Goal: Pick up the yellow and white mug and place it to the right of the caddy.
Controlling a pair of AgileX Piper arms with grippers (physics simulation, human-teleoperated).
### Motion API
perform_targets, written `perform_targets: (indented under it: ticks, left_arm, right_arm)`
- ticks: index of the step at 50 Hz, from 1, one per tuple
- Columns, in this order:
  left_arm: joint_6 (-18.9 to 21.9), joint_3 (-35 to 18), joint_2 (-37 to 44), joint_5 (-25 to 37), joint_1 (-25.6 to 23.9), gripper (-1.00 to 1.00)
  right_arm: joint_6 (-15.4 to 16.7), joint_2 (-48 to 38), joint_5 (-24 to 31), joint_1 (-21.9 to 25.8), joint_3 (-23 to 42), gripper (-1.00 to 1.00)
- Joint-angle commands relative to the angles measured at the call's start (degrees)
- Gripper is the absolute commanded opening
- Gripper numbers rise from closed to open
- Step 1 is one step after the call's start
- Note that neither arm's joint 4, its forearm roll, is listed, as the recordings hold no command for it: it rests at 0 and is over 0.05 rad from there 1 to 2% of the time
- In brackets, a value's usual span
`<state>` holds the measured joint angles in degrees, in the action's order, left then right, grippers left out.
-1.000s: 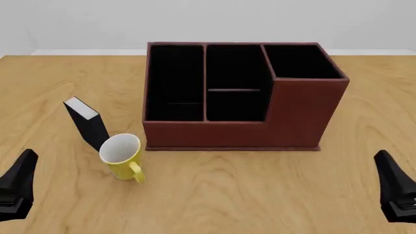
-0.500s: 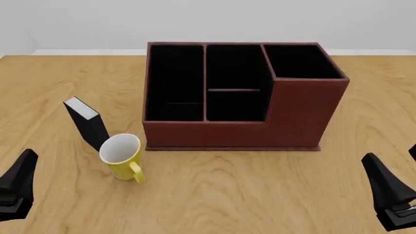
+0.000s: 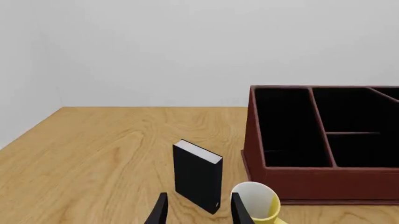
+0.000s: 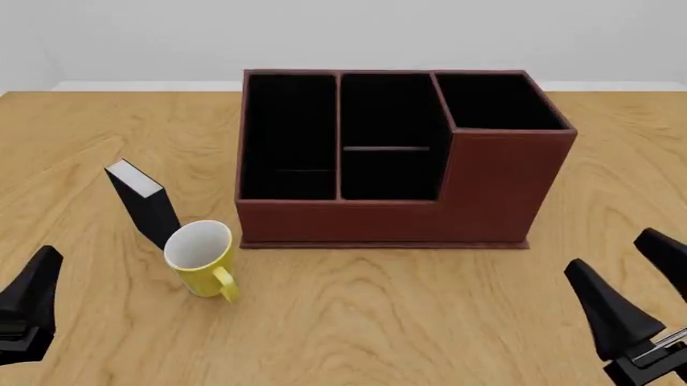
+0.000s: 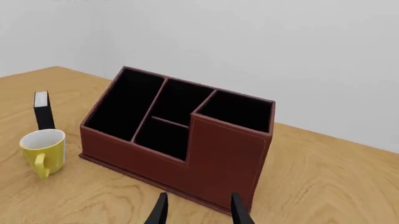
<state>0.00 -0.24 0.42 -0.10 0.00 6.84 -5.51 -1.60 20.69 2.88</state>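
Mug [image 4: 201, 257] upright beside caddy [image 4: 397, 161], hiding a black box's [image 4: 143, 203] foot.
Right gripper [image 4: 635, 297] spread, empty; left gripper [image 4: 30, 310] frame-cut, parted, empty.

No readable text, label, brand, number or sign shows on the small yellow mug with white inside [image 4: 201, 257], the large red-brown leather-like caddy [image 4: 488, 189] or the small black-and-white box [image 4: 143, 203].

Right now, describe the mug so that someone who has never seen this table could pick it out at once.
Start at the large red-brown caddy in the middle of the wooden table. Just off its near left corner, on the left arm's side, stands the yellow and white mug, beside a small upright black box. It is the only round, yellow thing, white inside, with a loop handle facing the arms.
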Motion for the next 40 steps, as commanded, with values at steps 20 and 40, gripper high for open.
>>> perform_targets:
  ticks: [20,40]
  left_arm:
    - [0.00,0.00,0.00,0.00,0.00,1.00]
    - [0.00,0.00,0.00,0.00,0.00,1.00]
  right_arm:
    - [-0.39,-9.56,-9.22,6.27,-0.25,1.00]
    - [-0.91,-15.07,-13.85,9.15,0.31,1.00]
